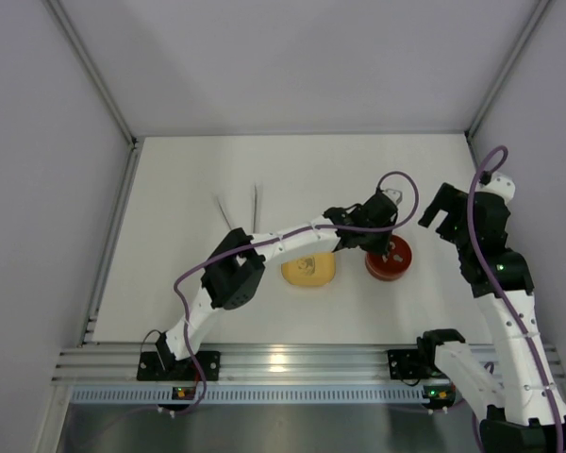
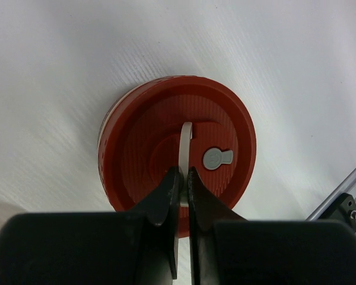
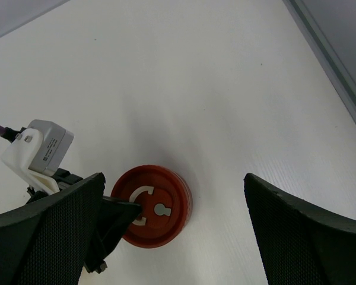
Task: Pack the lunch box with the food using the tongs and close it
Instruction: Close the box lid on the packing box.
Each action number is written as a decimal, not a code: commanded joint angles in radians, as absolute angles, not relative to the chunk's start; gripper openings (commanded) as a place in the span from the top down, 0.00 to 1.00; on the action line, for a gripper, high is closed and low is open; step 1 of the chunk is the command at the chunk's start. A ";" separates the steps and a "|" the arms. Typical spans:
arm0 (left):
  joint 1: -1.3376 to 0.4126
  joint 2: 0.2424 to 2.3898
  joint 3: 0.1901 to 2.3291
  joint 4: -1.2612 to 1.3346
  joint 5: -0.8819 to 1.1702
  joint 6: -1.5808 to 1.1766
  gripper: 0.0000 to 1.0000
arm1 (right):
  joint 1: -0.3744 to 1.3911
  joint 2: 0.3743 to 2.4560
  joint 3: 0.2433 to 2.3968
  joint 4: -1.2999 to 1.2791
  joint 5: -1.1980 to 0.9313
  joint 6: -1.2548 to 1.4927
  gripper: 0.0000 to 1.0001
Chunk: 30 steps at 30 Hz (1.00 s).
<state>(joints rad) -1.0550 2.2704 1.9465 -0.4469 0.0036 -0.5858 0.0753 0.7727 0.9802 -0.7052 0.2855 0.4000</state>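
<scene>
Between the closed left gripper [image 2: 182, 178] fingers we see the round red plastic lid [image 2: 145, 133], its white curl [image 2: 186, 139] apparently pinched; right gripper [image 1: 441, 215] spread wide.

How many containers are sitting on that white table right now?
2. A yellow dish sits near the middle, and the red-lidded lunch box is just right of it. Something small could be hidden under the left arm.

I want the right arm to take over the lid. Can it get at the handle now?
Probably not: the left gripper is shut on the white handle of the red lid, covering it. The open right gripper hangs off to one side; only the lid's rim looks free.
</scene>
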 commanded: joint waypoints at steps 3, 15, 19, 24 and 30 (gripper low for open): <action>-1.037 2.350 1.888 -0.463 0.043 -0.609 0.92 | 0.060 0.770 0.969 -0.709 0.281 0.388 0.01; -1.029 2.362 1.818 -0.443 0.049 -0.632 0.93 | 0.060 0.770 0.957 -0.703 0.273 0.390 0.01; -1.029 2.355 1.810 -0.448 0.038 -0.634 0.78 | 0.060 0.767 0.959 -0.704 0.273 0.388 0.01; -1.031 2.329 1.802 -0.453 0.015 -0.621 0.61 | 0.060 0.765 0.959 -0.704 0.267 0.387 0.00; -1.029 2.296 1.807 -0.460 -0.032 -0.598 0.55 | 0.060 0.762 0.960 -0.701 0.261 0.387 0.01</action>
<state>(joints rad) -1.0412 2.2669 1.8679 -0.2733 0.0750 -0.6514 0.0753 0.7742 0.9680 -0.7067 0.2668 0.4000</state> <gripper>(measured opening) 0.441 0.993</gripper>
